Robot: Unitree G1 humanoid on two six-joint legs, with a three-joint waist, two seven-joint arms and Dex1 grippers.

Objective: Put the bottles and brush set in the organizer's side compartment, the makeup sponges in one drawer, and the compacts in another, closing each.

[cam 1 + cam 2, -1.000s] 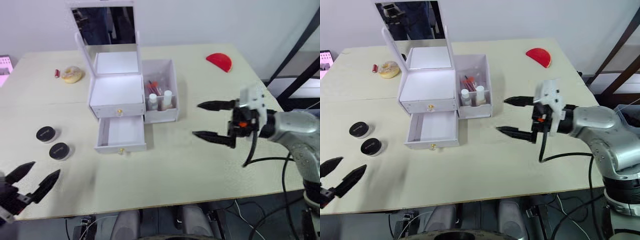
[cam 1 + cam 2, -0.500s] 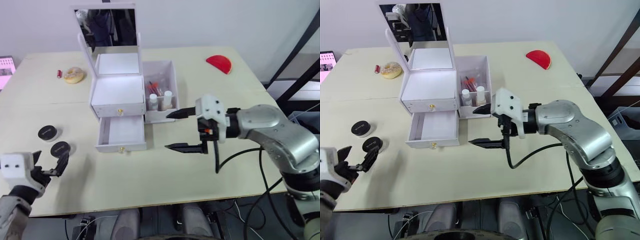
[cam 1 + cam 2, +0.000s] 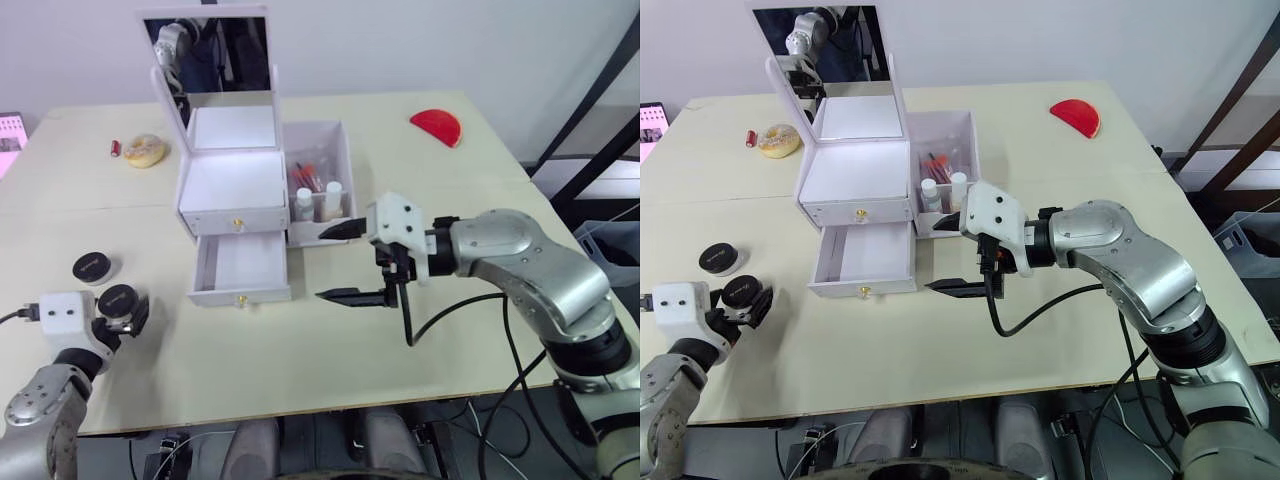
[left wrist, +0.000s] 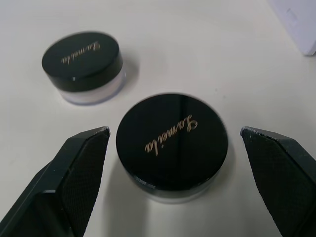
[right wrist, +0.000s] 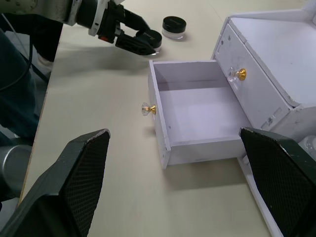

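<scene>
The left gripper [image 4: 173, 163] is spread wide around the nearer compact [image 4: 172, 144]; its fingers [image 4: 74, 182] stand clear of the jar on both sides, gripping nothing. The compact sits upright on the table [image 3: 300, 350], black lid up; the lower part of its clear base is in view. The second compact [image 3: 92, 267] stands just beyond it, apart.

The right gripper [image 3: 345, 264] hangs open and empty beside the organizer [image 3: 235, 190], next to the lower drawer [image 3: 241, 268], which is pulled out towards the table's near edge and empty. The upper drawer is shut.

The side compartment [image 3: 322, 185] holds two upright bottles [image 3: 333, 200]; the red items behind them are probably the brush set.

Farther back lie a yellowish sponge [image 3: 146, 149] and a red sponge [image 3: 437, 125].
</scene>
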